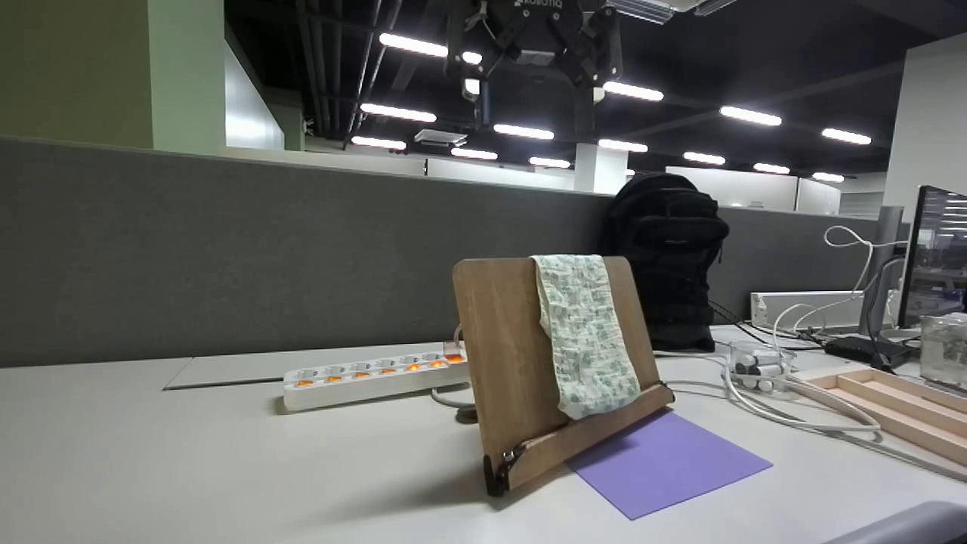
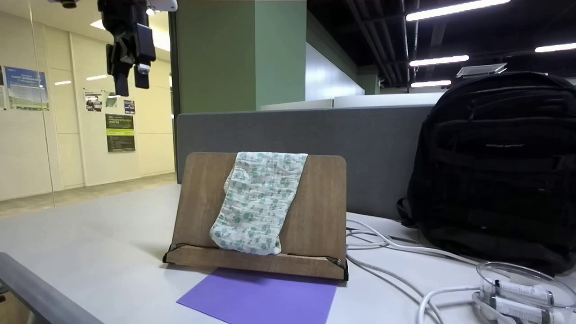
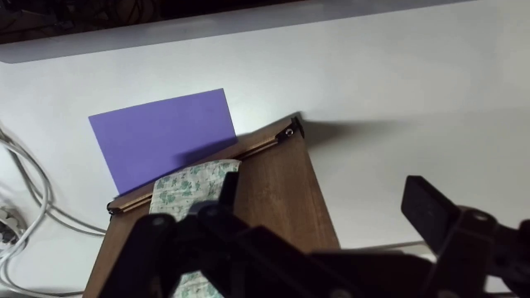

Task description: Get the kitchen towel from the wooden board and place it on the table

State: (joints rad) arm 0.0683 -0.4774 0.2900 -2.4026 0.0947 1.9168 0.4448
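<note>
The kitchen towel (image 1: 589,340) is pale with green specks. It hangs over the top edge of the wooden board (image 1: 502,355) and down its front, almost to the ledge. The towel (image 2: 258,207) and board (image 2: 315,211) show in both exterior views; the board leans back on its stand on the table (image 1: 189,468). My gripper (image 1: 533,117) is open and empty, high above the board; it also shows in an exterior view (image 2: 132,85). In the wrist view its open fingers (image 3: 321,188) partly cover the towel (image 3: 186,186) and the board (image 3: 281,194).
A purple sheet (image 1: 672,461) lies in front of and partly under the board. A white power strip (image 1: 370,381) lies behind it. A black backpack (image 1: 668,249) stands by the grey partition (image 1: 264,264). Cables, a clear jar (image 2: 524,292), wooden slats (image 1: 891,408) and a monitor (image 1: 937,257) are alongside.
</note>
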